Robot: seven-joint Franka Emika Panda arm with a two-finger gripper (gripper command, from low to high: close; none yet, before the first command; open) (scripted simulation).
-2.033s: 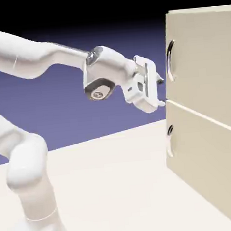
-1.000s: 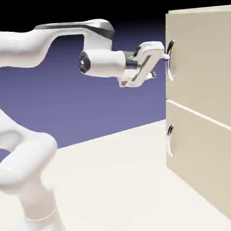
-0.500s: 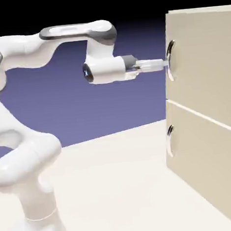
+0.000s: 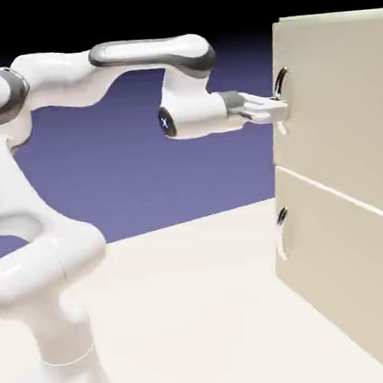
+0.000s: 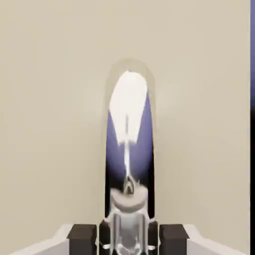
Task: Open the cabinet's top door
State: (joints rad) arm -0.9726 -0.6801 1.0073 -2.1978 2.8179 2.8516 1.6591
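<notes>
hand [image 5: 128,240] clamped shut on the top door's curved silver handle [image 5: 130,129], top door [image 4: 339,108] just beyond the hand, just starting to open

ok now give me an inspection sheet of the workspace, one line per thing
surface: pale tabletop, bare where it shows
top door: looks slightly ajar, beige panel with an upper handle, curved and silver
lower door: looks closed, lower handle with nothing on it
clutter: nothing seen
tool: shut on the upper handle, which sits between its fingertips
cables: nothing seen
surroundings: plain blue-violet backdrop, going black towards the top
</notes>
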